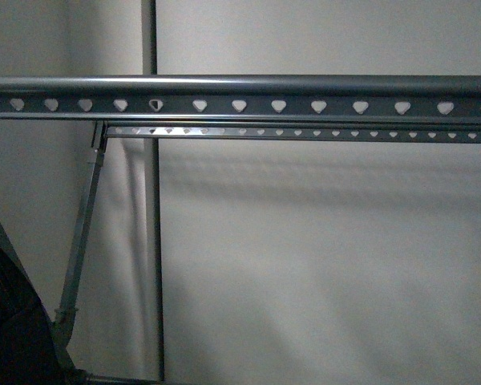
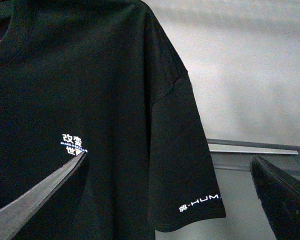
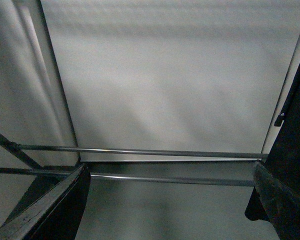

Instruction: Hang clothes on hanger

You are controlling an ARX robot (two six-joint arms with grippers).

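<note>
The clothes, a black T-shirt [image 2: 90,90], hang upright in the left wrist view, with white Chinese characters [image 2: 73,142] on the chest and white lettering on the sleeve [image 2: 200,202]. My left gripper [image 2: 172,200] is open; one finger [image 2: 35,200] lies over the chest and the other [image 2: 285,195] stands off beyond the sleeve. The hanger's grey rail [image 1: 240,84], punched with heart holes, crosses the top of the front view, a second rail [image 1: 305,132] behind it. My right gripper [image 3: 170,200] is open and empty, facing two thin rack bars [image 3: 165,152].
A rack leg [image 1: 80,241] slants down at the left, in front of a pale wall [image 1: 321,257]. A dark shape [image 1: 8,321] fills the lower left corner of the front view. Black cloth [image 3: 295,125] hangs by the right gripper's finger [image 3: 282,200].
</note>
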